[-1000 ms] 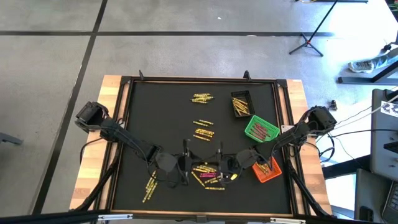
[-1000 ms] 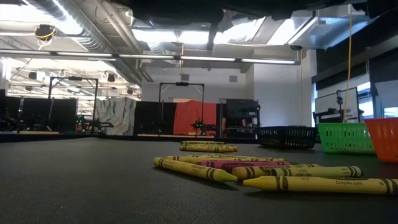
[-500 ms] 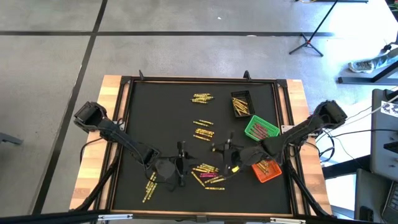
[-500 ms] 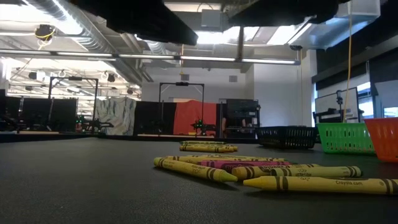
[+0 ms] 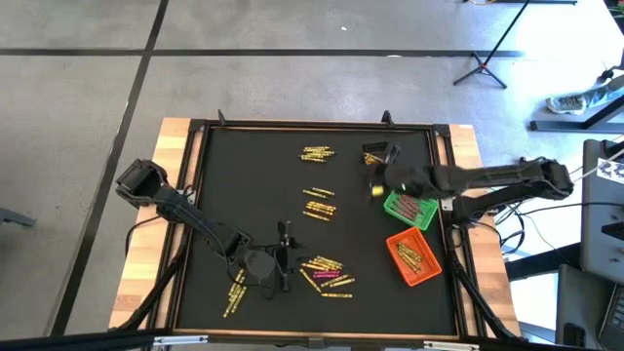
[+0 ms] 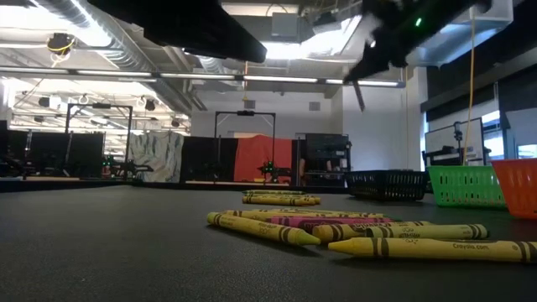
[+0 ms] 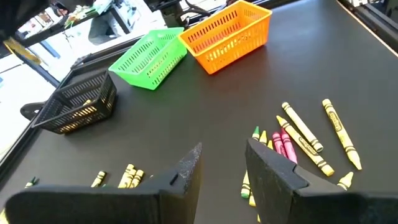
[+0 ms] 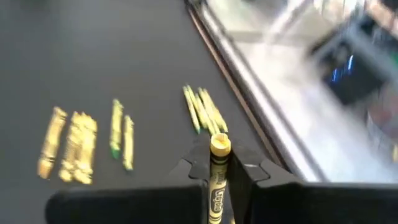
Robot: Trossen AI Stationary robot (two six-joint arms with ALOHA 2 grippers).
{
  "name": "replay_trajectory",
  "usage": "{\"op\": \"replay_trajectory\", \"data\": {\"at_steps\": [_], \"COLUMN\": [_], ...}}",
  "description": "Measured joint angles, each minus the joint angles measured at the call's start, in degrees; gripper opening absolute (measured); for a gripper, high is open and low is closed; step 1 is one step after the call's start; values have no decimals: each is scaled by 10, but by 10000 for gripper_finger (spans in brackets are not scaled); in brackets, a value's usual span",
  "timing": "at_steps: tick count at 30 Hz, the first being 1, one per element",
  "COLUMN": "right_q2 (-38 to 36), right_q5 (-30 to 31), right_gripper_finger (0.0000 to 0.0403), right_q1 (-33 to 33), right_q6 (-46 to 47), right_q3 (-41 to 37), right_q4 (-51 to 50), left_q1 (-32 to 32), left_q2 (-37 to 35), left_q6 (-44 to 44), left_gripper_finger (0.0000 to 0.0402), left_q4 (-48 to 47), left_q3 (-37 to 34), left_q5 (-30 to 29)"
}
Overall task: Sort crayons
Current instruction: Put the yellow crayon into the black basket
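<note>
Yellow and pink crayons point(image 5: 327, 273) lie in a loose pile near the table's front, and they also show in the low view as crayons point(image 6: 352, 235). More crayon groups point(image 5: 320, 207) lie farther back. My left gripper point(image 5: 283, 255) stands open just left of the pile; in its wrist view the left gripper point(image 7: 224, 171) has nothing between its fingers. My right gripper point(image 5: 375, 187) is up above the table beside the black bin point(image 5: 378, 162), shut on a yellow crayon point(image 8: 217, 177). My right gripper pinches the yellow crayon between its two fingers point(image 8: 198, 167). The crayon lies along the fingers, and its end point(image 8: 220, 146) sticks out just past their tips. It is lifted clear of the table.
A green bin point(image 5: 409, 207) and an orange bin point(image 5: 414, 258) stand along the right side, both holding crayons. More yellow crayons lie at the far middle point(image 5: 317, 153) and the near left point(image 5: 234, 292). A raised frame point(image 5: 444, 195) rims the black table top.
My right gripper has risen from the crayon pile near the front and swung toward the far right, to beside the black bin, carrying the yellow crayon clear of the table. The arm has drawn back and turned as it went.
</note>
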Motion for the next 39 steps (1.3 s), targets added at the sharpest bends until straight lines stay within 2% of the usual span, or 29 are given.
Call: {"op": "replay_trajectory", "data": {"at_steps": [3, 8, 14, 18, 24, 31, 34, 39], "right_q2": [4, 19, 55, 93, 154, 202, 211, 215], "right_q5": [-67, -135, -227, -249, -249, -249, -249, -248], "right_gripper_finger": [17, 13, 19, 12, 27, 18, 40, 108], "right_q1": [-83, -198, -285, -313, -341, -351, -351, -351], "right_q6": [14, 15, 22, 22, 48, 48, 49, 64], "right_q3": [0, 0, 0, 0, 0, 0, 0, 0], "right_q4": [-37, -56, -82, -84, -106, -110, -115, -113], "left_q1": [0, 0, 0, 1, 1, 1, 1, 1], "left_q2": [0, 0, 0, 0, 0, 0, 0, 0], "left_q6": [0, 0, 0, -1, -2, -3, -3, -3], "left_gripper_finger": [108, 108, 108, 108, 108, 108, 108, 108], "left_q4": [0, 0, -1, -1, -1, -1, -1, -1], "left_q3": [0, 0, 0, 0, 0, 0, 0, 0], "left_q5": [0, 0, 0, 0, 0, 0, 0, 0]}}
